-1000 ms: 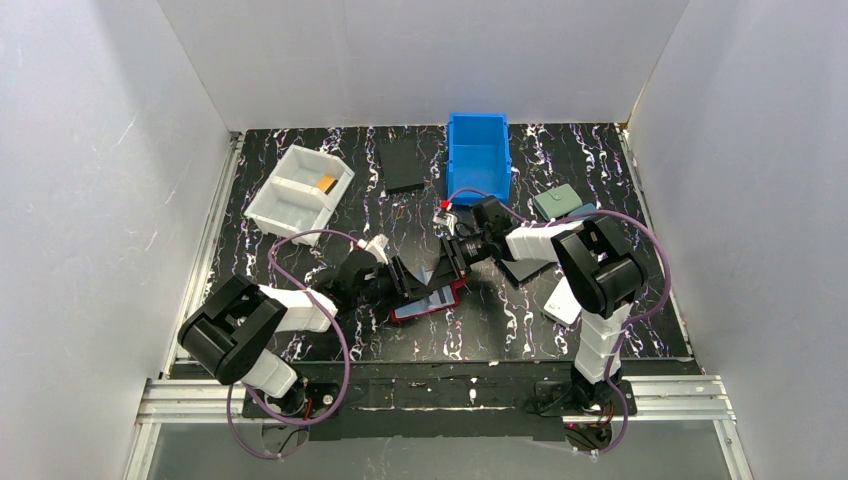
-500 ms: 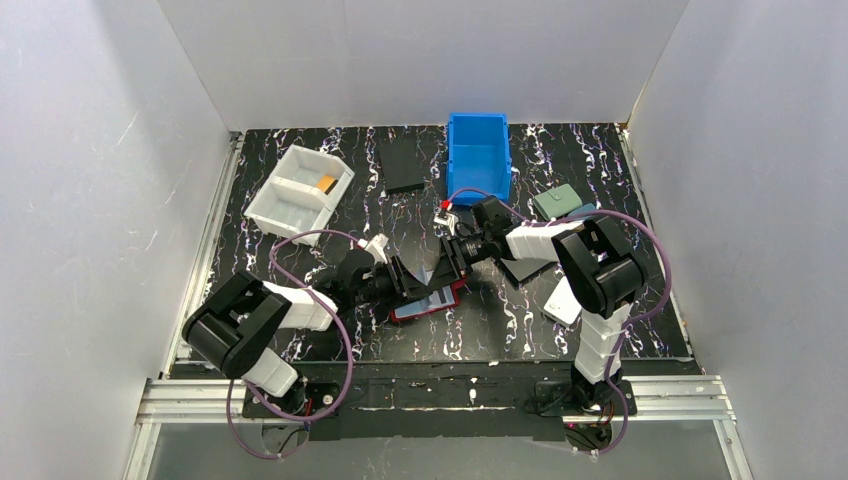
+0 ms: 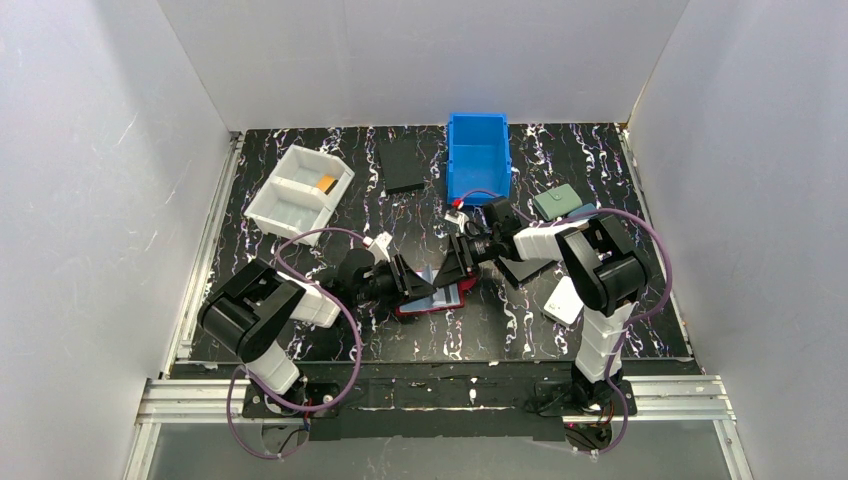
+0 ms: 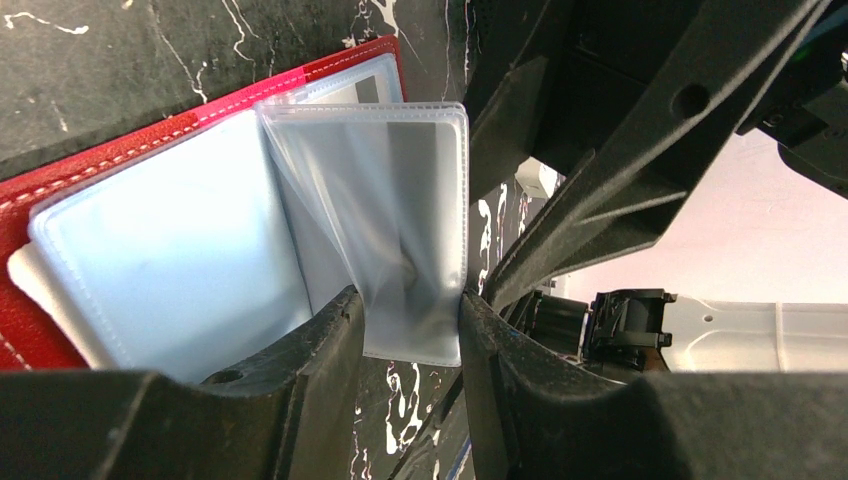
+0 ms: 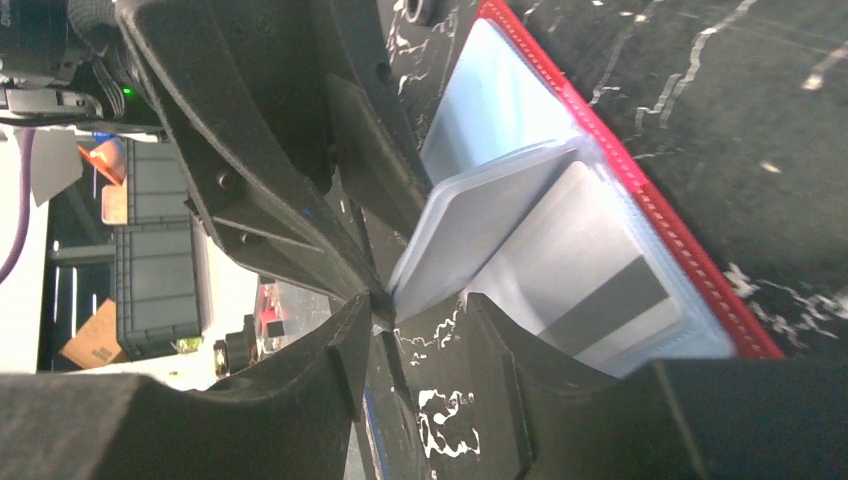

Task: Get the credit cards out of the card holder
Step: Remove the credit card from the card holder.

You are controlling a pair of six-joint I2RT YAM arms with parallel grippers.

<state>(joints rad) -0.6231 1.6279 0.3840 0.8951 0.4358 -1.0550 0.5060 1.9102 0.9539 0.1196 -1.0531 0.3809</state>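
Left end of counter [image 3: 350, 215]: white divided tray [image 3: 300, 190], orange card [image 3: 326, 183] lying in its far compartment, well apart from the holder.

Left arm stretched low toward the middle. Left pincer [image 4: 408, 298] clamped on a clear sleeve [image 4: 400, 200] of the red card holder [image 3: 432, 298]. Sleeve lifted off the pockets and bowed between the two fingers [image 4: 330, 330].

Centre: card holder open and flat on the counter between the two pincers, pale blue-grey pockets facing up, red stitched border showing around them. Whitish card with a dark stripe [image 5: 600, 300] seated in a flat pocket beside the red edge, under the raised sleeve. Not out yet.

Right pincer [image 5: 418, 305] facing the left one across the holder, jaws parted, marbled counter visible through the gap. Corner of the lifted sleeve sitting at the mouth, close to one finger [image 5: 350, 340]. Contact there impossible to confirm.

Behind the centre: black flat case [image 3: 403, 165], then blue bin [image 3: 478, 155] at the far edge.

Right side: second black case [image 3: 525, 268] partly under the right forearm, teal-green wallet [image 3: 557, 202] beyond it, white wallet [image 3: 563, 300] nearer, beside the right arm's upright link.
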